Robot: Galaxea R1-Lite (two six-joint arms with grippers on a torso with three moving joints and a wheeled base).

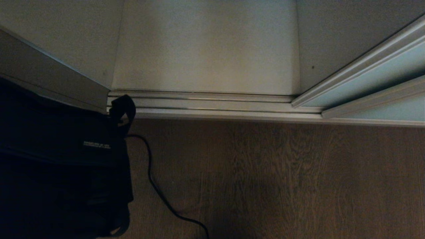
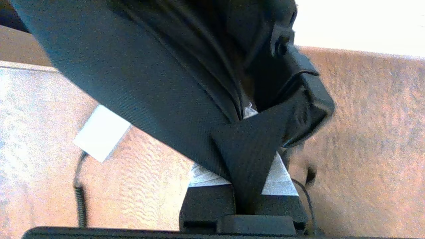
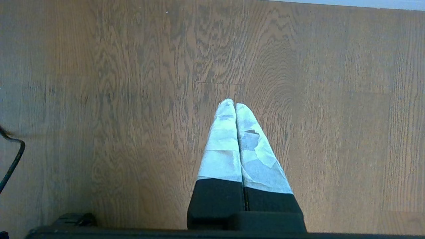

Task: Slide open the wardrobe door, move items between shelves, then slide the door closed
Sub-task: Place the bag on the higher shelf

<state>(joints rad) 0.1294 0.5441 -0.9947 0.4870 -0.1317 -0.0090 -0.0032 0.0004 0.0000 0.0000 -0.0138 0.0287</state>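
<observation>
The wardrobe stands open in the head view, and the sliding wardrobe door (image 1: 375, 83) of frosted blue-green glass is pushed to the right. A bare white shelf (image 1: 206, 56) lies inside, behind the floor track (image 1: 215, 103). One of the items, a black fabric bag (image 1: 59, 159) with a small white label (image 1: 96, 144), hangs at the left, in front of the wardrobe. In the left wrist view my left gripper (image 2: 247, 132) is shut on the bag's black strap (image 2: 249, 159), with the bag's body (image 2: 159, 73) just beyond it. My right gripper (image 3: 232, 104) is shut and empty over the wooden floor.
A black cable (image 1: 156, 186) snakes over the wooden floor (image 1: 282, 179) beside the bag. A grey side panel (image 1: 49, 76) stands at the left of the opening. A white tag (image 2: 101, 132) and a coiled cord (image 2: 79, 196) lie on the floor under the left gripper.
</observation>
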